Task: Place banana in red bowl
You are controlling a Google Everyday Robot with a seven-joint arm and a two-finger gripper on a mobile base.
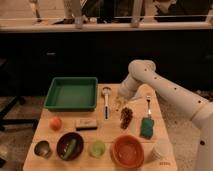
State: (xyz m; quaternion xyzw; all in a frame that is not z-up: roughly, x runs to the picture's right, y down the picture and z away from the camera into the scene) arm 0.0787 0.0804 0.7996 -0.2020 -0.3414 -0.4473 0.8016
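The gripper's small, slim, pale-yellow fingers are just right of frame centre, shut, with no banana between them. Only a short pale piece shows; orientation cannot be read, nor whether it touches the light wooden surface (107, 129).

The wide, shallow, round orange-red bowl (128, 151) stands upright at the lower centre-right of the frame, near the front edge of the surface. Its interior looks a shade darker than the rim. It lies well below the gripper, apart from it.
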